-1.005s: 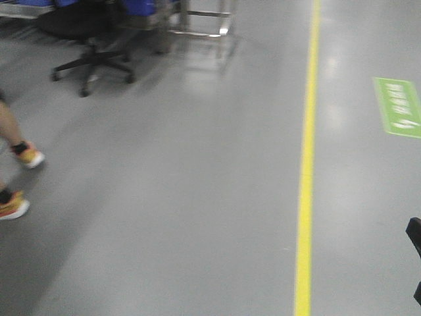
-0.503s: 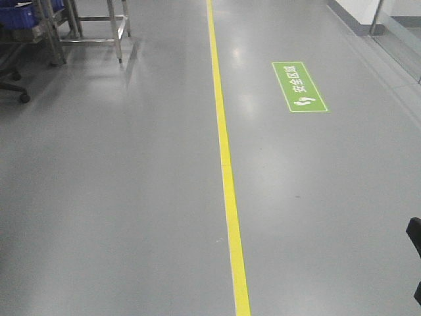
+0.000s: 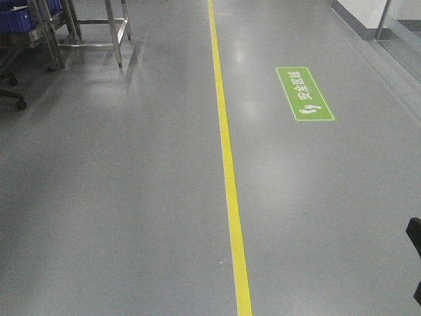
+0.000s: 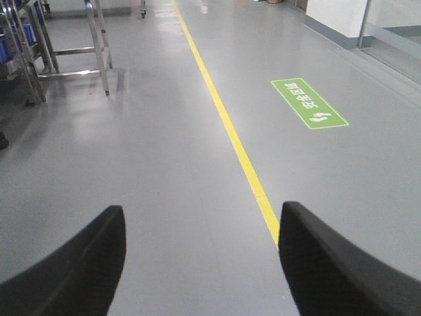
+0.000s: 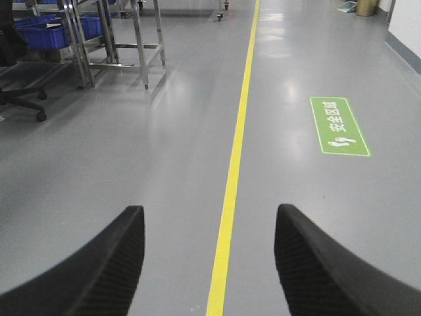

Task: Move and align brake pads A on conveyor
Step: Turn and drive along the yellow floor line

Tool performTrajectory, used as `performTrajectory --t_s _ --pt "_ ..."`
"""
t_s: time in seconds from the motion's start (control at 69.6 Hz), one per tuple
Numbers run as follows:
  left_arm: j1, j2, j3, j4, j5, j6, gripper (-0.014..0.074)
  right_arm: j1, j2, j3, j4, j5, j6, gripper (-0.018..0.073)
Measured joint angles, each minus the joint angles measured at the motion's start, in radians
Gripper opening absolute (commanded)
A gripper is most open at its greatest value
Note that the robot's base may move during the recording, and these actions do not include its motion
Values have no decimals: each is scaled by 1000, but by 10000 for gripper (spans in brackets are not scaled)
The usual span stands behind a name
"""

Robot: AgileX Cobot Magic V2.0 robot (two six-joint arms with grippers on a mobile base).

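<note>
We see grey floor (image 3: 118, 197) in all three views, and neither the brake pads nor the conveyor shows in any of them. A yellow line (image 3: 227, 164) runs along the floor from the near edge to the far end, roughly down the middle of the front view. To its right, well apart from it, lies a green floor sign (image 3: 304, 93) with white characters and footprints. Left of the line, at the far end, stand the legs of a steel rack (image 3: 99, 26), with a blue crate (image 3: 14, 16) in the picture's corner and a black chair castor (image 3: 20, 103) near them. At the right edge of the front view a small black part (image 3: 414, 237) juts in; we cannot tell what it is.

From the left wrist we look out between the two black fingers of the left pincer (image 4: 202, 217). They stand wide apart, with only floor and the yellow line between them. The right pincer (image 5: 209, 214) is spread wide too and holds nothing, and the yellow line passes between its fingers.
</note>
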Motion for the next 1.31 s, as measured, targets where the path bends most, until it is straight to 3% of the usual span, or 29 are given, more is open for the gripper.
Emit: performTrajectory --t_s 1.307 --pt "0 0 0 0 0 0 491 0 0 0 0 0 0 413"
